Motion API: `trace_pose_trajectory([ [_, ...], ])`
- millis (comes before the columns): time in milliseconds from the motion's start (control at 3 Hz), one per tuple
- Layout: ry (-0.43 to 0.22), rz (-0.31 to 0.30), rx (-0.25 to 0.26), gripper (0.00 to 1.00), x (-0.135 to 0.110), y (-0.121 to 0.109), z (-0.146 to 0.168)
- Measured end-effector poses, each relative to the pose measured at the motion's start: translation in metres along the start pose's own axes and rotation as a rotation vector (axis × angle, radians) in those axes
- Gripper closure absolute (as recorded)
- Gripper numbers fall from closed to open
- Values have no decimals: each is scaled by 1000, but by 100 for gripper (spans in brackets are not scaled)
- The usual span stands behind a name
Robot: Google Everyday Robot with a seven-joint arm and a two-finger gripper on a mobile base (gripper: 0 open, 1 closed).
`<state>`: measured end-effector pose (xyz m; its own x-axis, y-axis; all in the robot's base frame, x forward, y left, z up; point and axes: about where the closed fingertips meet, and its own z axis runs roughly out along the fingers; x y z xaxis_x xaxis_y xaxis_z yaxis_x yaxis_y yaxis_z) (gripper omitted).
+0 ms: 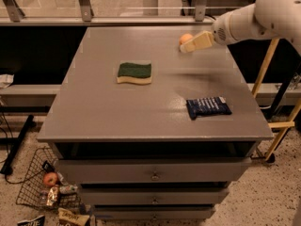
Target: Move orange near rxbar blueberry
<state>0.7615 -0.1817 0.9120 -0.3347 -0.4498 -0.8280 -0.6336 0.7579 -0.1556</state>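
Note:
The orange (184,37) sits at the far right of the grey table top (113,112), partly hidden behind my gripper. My gripper (194,44), cream-coloured at the end of a white arm reaching in from the upper right, is right beside the orange and overlaps it in view. I cannot tell whether it touches the orange. The rxbar blueberry (207,107), a dark navy wrapper with white lettering, lies flat near the table's front right, well in front of the orange.
A green and yellow sponge (134,73) lies in the middle of the table. The table has drawers below. A wire basket (33,192) on the floor at lower left holds a reddish apple (50,178) and snack packs. A yellow wooden stand (282,121) is at the right.

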Motion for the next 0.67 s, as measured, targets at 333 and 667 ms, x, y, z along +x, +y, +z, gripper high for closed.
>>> trace_pose_trajectory([
  [333,-38,60,51,0,-13,-5,35],
  [667,-41,103,90,0,-17,-13,66],
])
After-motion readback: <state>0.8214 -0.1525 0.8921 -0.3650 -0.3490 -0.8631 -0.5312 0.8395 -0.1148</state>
